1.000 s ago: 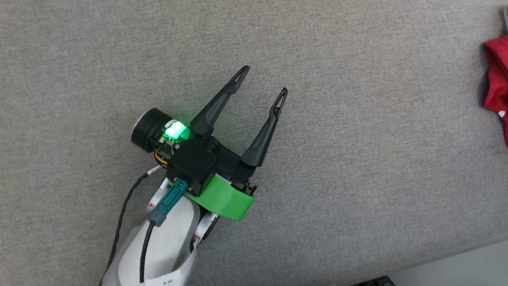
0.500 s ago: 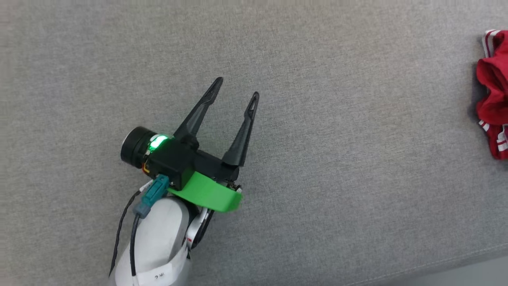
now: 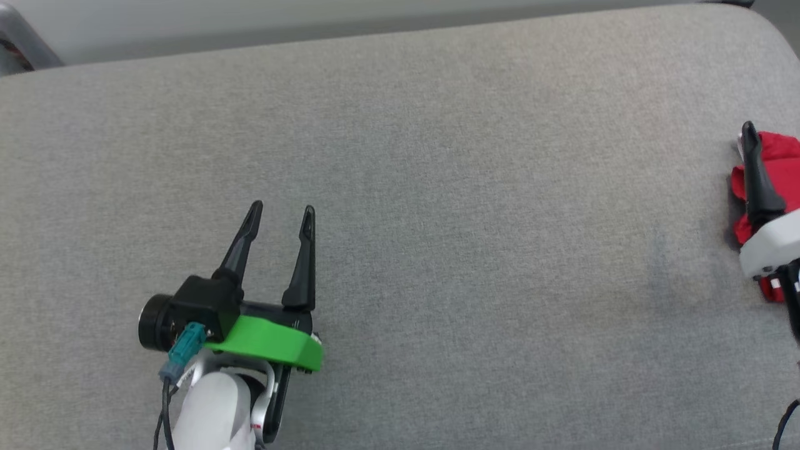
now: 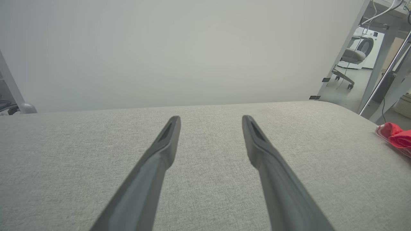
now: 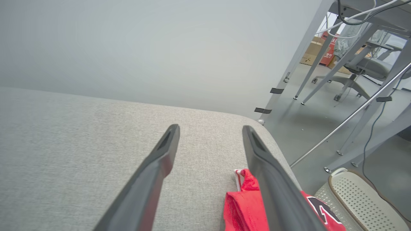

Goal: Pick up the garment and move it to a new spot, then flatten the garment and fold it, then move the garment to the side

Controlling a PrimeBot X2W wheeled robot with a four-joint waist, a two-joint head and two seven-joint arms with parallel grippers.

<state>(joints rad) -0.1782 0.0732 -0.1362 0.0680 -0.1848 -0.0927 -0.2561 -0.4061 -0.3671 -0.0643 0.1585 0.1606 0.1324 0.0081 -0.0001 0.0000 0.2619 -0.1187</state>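
Garment (image 5: 240,208) found bunched at table's (image 3: 500,250) right edge, beneath right hand (image 5: 210,128), fingers (image 5: 154,166) spread, nothing gripped. Left hand (image 3: 282,209) held open, well apart. Moving-aside step judged current; a snag-free lift of right hand is called for.

Robotics lab or test bay. Grey fabric worktop (image 3: 437,187) before plain pale backdrop (image 4: 160,48); beyond its right edge: metal frame legs (image 5: 292,64), office chair (image 4: 350,57), washing machine (image 4: 369,48), cardboard boxes (image 5: 313,48), white perforated basket (image 5: 362,199).

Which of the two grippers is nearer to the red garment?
The right gripper: the garment lies just beneath its fingers at the grey surface's right edge. The left gripper is far away, over bare fabric.
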